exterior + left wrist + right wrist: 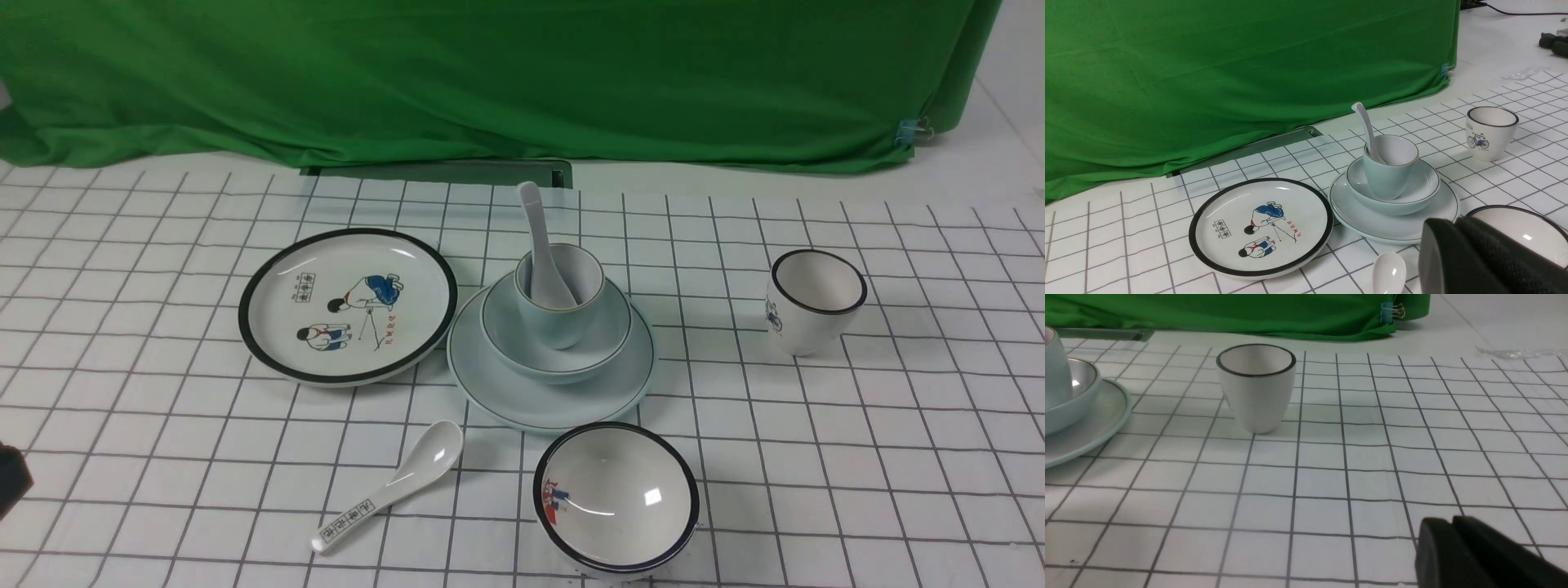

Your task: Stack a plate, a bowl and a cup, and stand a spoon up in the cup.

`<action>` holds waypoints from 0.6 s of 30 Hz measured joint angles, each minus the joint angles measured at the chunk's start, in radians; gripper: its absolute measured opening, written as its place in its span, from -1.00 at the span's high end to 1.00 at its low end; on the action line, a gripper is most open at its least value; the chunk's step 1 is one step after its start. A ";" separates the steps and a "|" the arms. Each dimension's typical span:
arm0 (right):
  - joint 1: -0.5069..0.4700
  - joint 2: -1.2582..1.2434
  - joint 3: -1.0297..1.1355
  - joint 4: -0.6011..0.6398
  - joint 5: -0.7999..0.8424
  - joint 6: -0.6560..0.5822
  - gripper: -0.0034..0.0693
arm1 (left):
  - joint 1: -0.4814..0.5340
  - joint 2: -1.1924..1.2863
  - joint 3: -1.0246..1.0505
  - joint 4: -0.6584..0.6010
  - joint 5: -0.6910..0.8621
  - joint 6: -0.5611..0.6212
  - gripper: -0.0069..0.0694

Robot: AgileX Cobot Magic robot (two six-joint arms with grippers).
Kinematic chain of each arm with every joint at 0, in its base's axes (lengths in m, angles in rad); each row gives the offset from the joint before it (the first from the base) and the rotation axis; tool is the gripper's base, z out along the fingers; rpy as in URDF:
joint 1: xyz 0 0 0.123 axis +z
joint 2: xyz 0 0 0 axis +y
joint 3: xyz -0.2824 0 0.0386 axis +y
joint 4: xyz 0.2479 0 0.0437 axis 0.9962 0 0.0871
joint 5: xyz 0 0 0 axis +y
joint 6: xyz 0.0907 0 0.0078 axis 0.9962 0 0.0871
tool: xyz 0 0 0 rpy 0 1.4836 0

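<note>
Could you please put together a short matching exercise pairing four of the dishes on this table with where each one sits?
Things:
1. plain white spoon
2. pale blue cup
3. printed spoon
4. black-rimmed cup

Places:
A. lying flat on the checked cloth
B. alone, off to the right of the stack
C. leaning upright inside the cup
D. standing in the pale bowl on the plain plate

Pairs: 1-C, 2-D, 3-A, 4-B
</note>
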 joint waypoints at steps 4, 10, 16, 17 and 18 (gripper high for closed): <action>0.000 0.000 0.000 0.000 0.000 0.000 0.67 | 0.000 0.000 0.000 0.000 0.000 0.000 0.89; 0.000 0.000 0.000 0.000 -0.001 0.000 0.62 | 0.030 -0.001 0.064 -0.004 -0.121 0.016 0.89; 0.000 0.000 0.000 0.000 -0.001 0.000 0.57 | 0.213 -0.002 0.240 -0.038 -0.421 0.033 0.89; 0.000 0.000 0.000 0.000 -0.001 0.000 0.57 | 0.228 -0.004 0.246 -0.044 -0.429 0.033 0.89; 0.000 0.000 0.000 0.000 -0.001 0.000 0.57 | 0.282 -0.006 0.291 -0.057 -0.472 0.034 0.89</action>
